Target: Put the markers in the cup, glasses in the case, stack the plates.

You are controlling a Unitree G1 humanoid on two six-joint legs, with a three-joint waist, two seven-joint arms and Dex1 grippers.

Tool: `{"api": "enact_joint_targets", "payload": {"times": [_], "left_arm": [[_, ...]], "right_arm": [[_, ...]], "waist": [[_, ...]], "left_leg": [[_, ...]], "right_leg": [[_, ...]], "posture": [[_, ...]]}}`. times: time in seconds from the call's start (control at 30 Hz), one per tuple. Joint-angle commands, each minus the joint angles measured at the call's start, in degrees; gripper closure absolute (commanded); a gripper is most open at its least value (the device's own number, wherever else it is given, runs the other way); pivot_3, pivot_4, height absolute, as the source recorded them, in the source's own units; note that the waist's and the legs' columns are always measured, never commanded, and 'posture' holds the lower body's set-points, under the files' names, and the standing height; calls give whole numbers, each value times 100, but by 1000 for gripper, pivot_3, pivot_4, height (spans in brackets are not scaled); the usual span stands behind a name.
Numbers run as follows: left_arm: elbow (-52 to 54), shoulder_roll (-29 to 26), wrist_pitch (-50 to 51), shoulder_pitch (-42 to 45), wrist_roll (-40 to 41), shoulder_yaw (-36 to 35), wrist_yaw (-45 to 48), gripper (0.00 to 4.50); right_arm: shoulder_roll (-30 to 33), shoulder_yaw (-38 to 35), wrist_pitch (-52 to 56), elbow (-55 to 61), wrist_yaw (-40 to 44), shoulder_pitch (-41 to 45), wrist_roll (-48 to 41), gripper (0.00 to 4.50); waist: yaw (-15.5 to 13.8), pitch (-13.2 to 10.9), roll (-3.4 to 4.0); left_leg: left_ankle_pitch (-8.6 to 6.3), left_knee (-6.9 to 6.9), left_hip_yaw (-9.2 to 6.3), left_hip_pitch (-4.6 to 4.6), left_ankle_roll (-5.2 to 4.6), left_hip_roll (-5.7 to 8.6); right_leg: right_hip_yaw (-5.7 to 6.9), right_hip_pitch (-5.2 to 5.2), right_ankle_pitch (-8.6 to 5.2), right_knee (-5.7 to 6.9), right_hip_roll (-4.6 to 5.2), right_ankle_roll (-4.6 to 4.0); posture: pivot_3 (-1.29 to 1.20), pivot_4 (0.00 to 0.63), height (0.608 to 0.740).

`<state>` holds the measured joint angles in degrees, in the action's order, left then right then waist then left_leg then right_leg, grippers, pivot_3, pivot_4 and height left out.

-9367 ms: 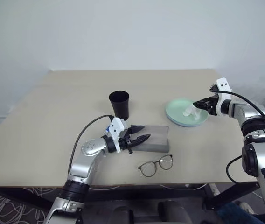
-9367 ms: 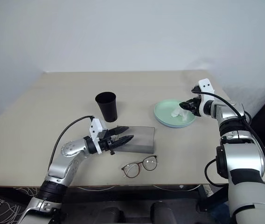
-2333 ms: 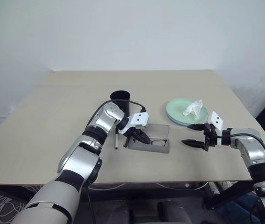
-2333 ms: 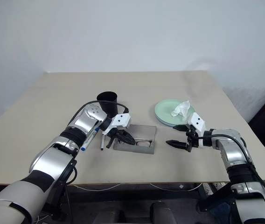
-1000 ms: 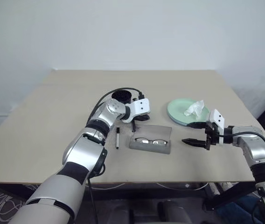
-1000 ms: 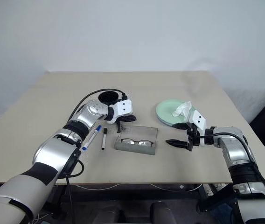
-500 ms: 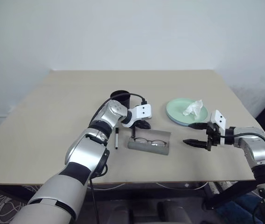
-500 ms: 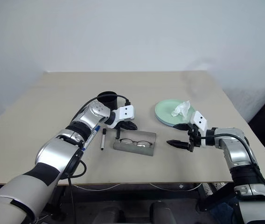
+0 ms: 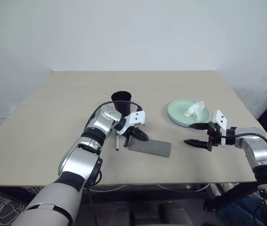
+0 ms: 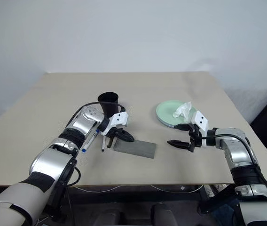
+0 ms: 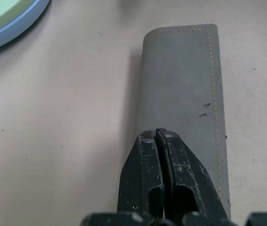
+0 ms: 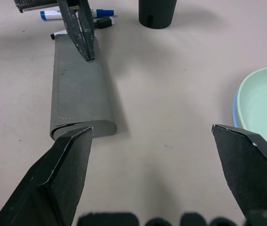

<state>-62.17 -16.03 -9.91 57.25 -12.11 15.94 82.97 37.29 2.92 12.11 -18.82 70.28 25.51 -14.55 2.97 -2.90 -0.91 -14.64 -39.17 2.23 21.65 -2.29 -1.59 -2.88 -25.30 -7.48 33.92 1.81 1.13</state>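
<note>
Case (image 9: 149, 147) lies closed and flat on the table (image 9: 53, 122), near the front edge at the middle. Your left gripper (image 9: 141, 137) has its fingers pressed together with nothing between them, its tips over the left end of the case; whether they touch it you cannot tell. Just left of the case lie two markers, one with a black cap (image 10: 103, 142) and one with a blue cap (image 10: 90, 140), side by side on the table. The black cup (image 9: 121, 103) stands upright just beyond them. To the right, the mint green plate (image 9: 185, 113) sits stacked on the light blue plate (image 12: 235, 110), with a crumpled white tissue (image 9: 194, 108) on top. Your right gripper (image 9: 193, 134) hovers near the plates with its fingers spread wide and empty, pointing left toward the case.
</note>
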Motion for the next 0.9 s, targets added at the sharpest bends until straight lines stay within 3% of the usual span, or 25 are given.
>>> {"api": "enact_joint_targets", "payload": {"times": [0.03, 0.13, 0.33, 0.4, 0.47, 0.63, 0.73, 0.9], "left_arm": [[246, -53, 124, -121, 95, -18, -98, 4468], [553, -63, 276, -212, 345, -224, -259, 4468], [2376, -326, 1196, -1054, 943, -849, -1090, 4468], [2837, -391, 1496, -1278, 982, -989, -1567, 4468], [3385, -352, 2007, -1517, 899, -1306, -2634, 4468], [5429, 101, 4174, -2336, 839, -1701, -4377, 4468], [6582, 664, 5498, -2878, 743, -1881, -5415, 3948], [7352, 1308, 6650, -3124, 590, -2113, -6675, 2283]], "right_arm": [[-19, -75, -112, 44, 18, 196, -60, 109], [-41, -62, -117, 60, 14, 195, -58, 109], [-43, -76, -104, 156, -13, 119, -81, 109], [-28, -81, -116, 149, -5, 94, -78, 109], [-8, -88, -130, 135, 10, 71, -76, 109], [9, -83, -176, 22, 48, 121, -58, 109], [-26, -53, -224, -95, 55, 206, -32, 109], [-44, -12, -279, -208, 106, 258, -27, 109]], "waist": [[-3, 0, 0], [-4, 1, 1], [7, 0, 0], [-1, 0, 0], [-5, 0, 0], [-6, 1, 0], [-11, 1, 1], [-2, 0, -2]], "left_leg": [[0, 0, 0, -1, 0, 0], [0, -1, -1, -1, 0, 0], [0, 2, 3, 3, 0, -4], [0, 4, 1, 1, 0, -4], [0, 4, 1, -1, 0, -4], [0, -2, 3, -2, 0, -3], [-1, 1, 3, -3, 1, -2], [1, -1, 0, -8, 1, 0]], "right_leg": [[0, 0, 0, 1, 0, 0], [1, 0, 0, 2, 0, 0], [-2, -8, 0, 4, 0, 0], [-1, -8, 0, 6, 0, 0], [0, -6, 0, 7, 0, 0], [-2, 0, 5, 5, 1, 8], [-2, 3, 12, 0, 3, 19], [0, 5, 10, 2, 0, 14]], "posture": [[0, 0, 740], [0, 0, 740], [0, 0, 740], [0, 0, 740], [0, 0, 740], [0, 0, 740], [0, 0, 740], [0, 0, 740]]}}
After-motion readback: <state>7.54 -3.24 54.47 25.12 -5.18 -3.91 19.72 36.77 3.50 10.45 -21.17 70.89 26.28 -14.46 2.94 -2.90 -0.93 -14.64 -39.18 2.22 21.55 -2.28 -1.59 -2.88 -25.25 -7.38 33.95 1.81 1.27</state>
